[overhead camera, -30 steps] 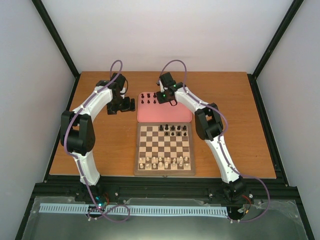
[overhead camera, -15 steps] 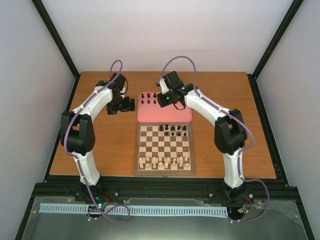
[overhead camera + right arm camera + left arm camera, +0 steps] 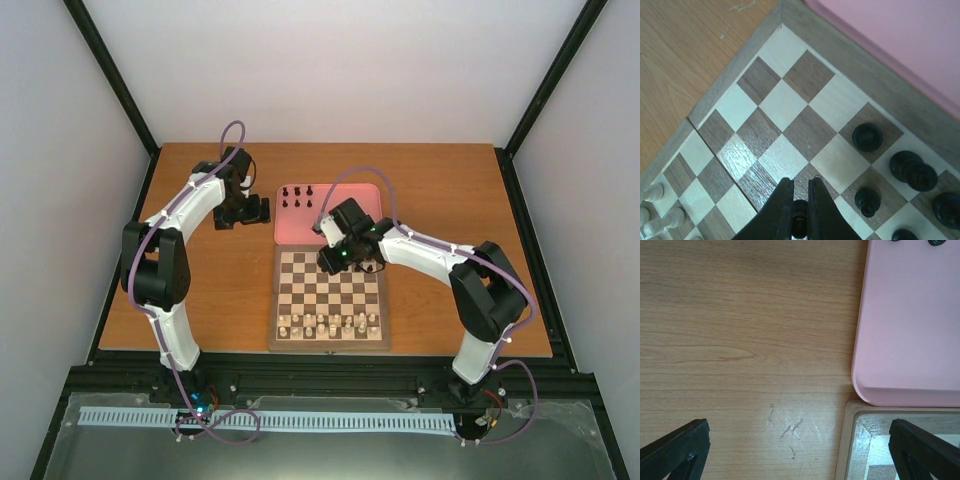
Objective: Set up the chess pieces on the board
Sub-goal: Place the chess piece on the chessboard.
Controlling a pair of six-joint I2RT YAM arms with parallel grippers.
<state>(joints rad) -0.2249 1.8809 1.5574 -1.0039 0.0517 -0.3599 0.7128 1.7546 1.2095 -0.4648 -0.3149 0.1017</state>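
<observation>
1. Top external view: the square wooden chessboard with dark-brown and cream chequered squares (image 3: 330, 295) lay on the brown wooden table (image 3: 200, 290), its far edge against the plain pink rounded tray (image 3: 295, 228). About five of the tiny black chess pieces (image 3: 297, 196) stood at the tray's far left corner and looked left to move. The cream-white chess pieces (image 3: 330, 322) filled the board's near rows. The right gripper (image 3: 343, 258) hung over the far rows and hid most of the black pieces there. The left gripper (image 3: 255, 210) sat over the table just left of the tray. The job seemed past halfway.

2. Left wrist view: the left gripper (image 3: 799, 430) had its fingers (image 3: 675, 450) spread wide with only bare table between them. The tray's corner and the board's corner showed on the right.

3. Right wrist view: the right gripper (image 3: 800, 215) was closed on a single black piece (image 3: 800, 224), glossy, round-headed and narrower than the fingers. It was held just above the board's far rows. At least five black pieces stood to its right. The squares toward the far left corner were bare and looked unfilled.
</observation>
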